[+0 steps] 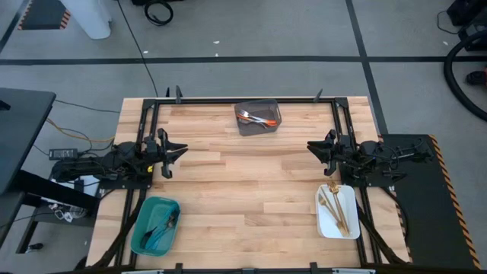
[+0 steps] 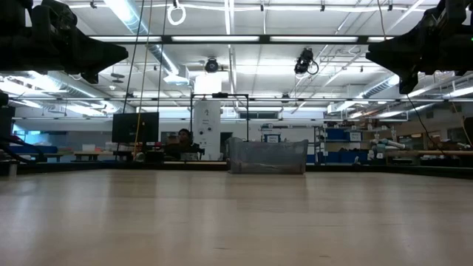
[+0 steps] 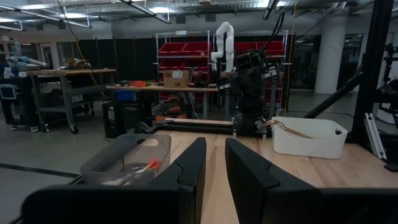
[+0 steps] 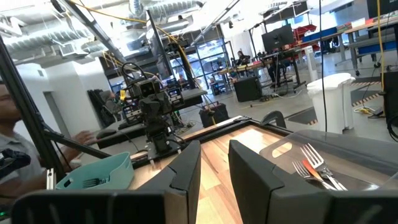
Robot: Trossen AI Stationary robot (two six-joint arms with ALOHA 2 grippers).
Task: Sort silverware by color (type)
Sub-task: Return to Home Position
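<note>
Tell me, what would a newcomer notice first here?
The left gripper and right gripper face each other, empty, across the wooden table. Three bins hold sorted cutlery: orange-handled forks in the grey bin at the far edge, blue pieces in the teal bin front left, gold pieces in the white bin front right.

Grey bin [image 2: 267, 156] at far edge of table [image 2: 222, 222], contents unclear, person [image 2: 182, 137] beyond

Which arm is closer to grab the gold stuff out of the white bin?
Right. The white bin with the gold silverware lies close by the right pincer; the left pincer waits across the table, by the teal bin.
</note>
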